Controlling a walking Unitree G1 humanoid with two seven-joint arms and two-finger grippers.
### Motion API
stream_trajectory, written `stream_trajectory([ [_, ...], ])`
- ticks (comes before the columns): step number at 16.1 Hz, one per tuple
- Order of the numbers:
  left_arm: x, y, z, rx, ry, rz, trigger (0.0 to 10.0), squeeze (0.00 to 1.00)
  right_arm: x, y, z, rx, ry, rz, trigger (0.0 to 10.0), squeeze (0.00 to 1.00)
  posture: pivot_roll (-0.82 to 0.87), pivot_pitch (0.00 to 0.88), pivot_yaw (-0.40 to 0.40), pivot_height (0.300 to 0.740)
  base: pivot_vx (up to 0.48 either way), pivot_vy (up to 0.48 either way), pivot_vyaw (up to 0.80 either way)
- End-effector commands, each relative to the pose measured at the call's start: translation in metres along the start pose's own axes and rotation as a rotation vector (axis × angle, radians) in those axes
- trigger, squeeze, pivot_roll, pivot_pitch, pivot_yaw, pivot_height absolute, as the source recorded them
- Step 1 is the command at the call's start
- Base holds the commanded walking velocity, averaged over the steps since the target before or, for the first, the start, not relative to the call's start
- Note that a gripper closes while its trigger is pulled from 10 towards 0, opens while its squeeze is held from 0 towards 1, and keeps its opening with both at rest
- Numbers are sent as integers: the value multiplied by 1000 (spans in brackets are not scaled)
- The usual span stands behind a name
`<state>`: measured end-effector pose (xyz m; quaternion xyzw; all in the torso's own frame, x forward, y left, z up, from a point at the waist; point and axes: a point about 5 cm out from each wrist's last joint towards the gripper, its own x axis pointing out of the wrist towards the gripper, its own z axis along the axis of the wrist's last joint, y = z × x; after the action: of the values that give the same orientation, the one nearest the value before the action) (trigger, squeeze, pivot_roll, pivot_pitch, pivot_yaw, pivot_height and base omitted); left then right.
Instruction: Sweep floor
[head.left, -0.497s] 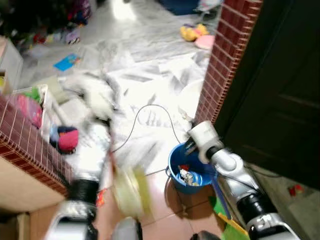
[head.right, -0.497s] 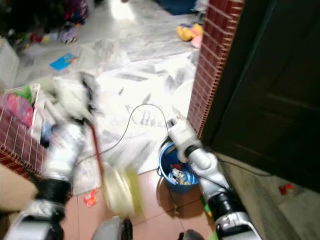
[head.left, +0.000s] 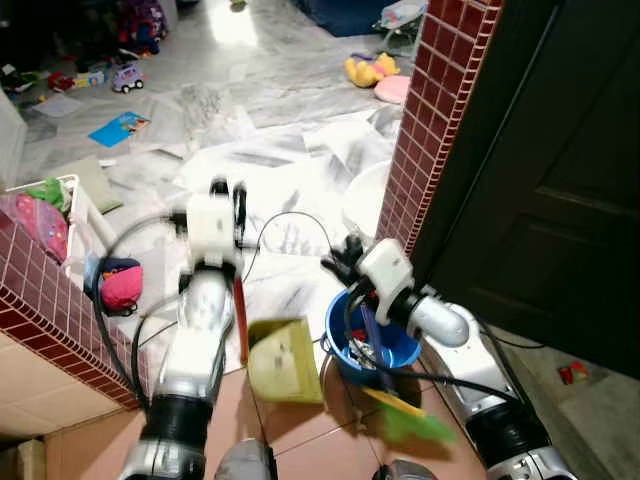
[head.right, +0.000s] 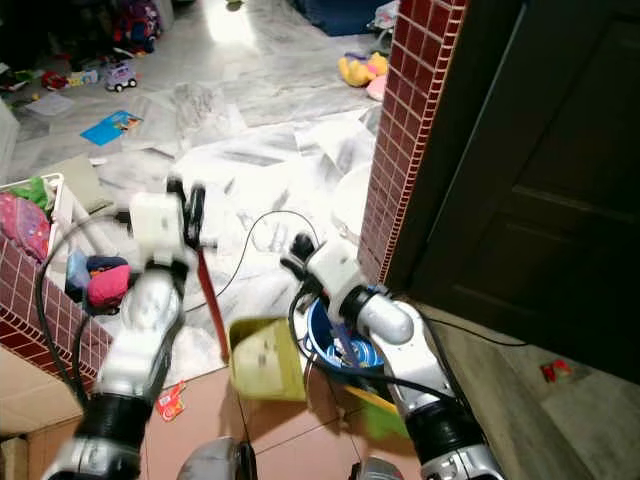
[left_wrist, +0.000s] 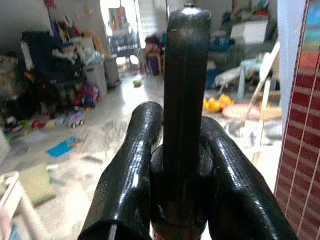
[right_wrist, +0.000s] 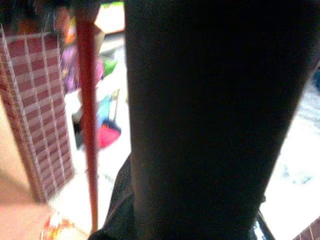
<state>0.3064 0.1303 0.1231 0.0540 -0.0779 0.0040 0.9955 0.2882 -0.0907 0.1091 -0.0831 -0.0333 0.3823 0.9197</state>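
In the middle left of the head view the left hand is raised above the floor, and its three black fingers are pressed together. From this hand a red stick goes down to a yellow-green dustpan, which hangs tilted just above the reddish tile floor at the lower middle of the frame.

To the right of the dustpan stands a blue bucket with some small things inside, close to the foot of a red brick pillar. The right hand is directly over the bucket's far rim. One of its own black fingers shows close up in the right wrist view and covers most of that picture, and I cannot tell if the fingers are apart or closed. Below the bucket, in the lower middle right, lies a blurred green and yellow shape, perhaps the head of a broom.

A thin black cable makes a loop on the pale marble floor in the centre. At the left edge is a low brick wall, with a pink and dark bundle beside it. A dark door takes the right side.
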Motion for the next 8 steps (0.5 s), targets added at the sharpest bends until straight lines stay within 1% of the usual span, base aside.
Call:
stream_trajectory([
  [1,-2,0,3,38,-12,3,10000,0,5,-2,21,1,-104,-8,10000,0,-22,0,34,740,0,0,0],
  [2,-5,-3,0,32,4,-4,10000,0,8,-5,26,-10,-123,-28,10000,0,-22,0,34,740,0,0,0],
  [3,-6,-6,0,31,8,-14,10000,0,10,-12,31,-10,-145,-83,10000,0,-21,0,30,740,0,0,0],
  [4,-7,-9,0,28,11,-21,10000,0,10,-20,37,-16,-176,-161,10000,0,-20,0,29,740,0,0,0],
  [6,-7,-10,0,23,22,-25,10000,0,8,-31,45,-9,-212,-286,10000,0,-23,0,29,740,0,0,0],
  [8,-6,-9,-3,17,51,-23,10000,0,4,-32,40,-38,-190,-322,10000,0,-26,0,33,740,0,0,0],
])
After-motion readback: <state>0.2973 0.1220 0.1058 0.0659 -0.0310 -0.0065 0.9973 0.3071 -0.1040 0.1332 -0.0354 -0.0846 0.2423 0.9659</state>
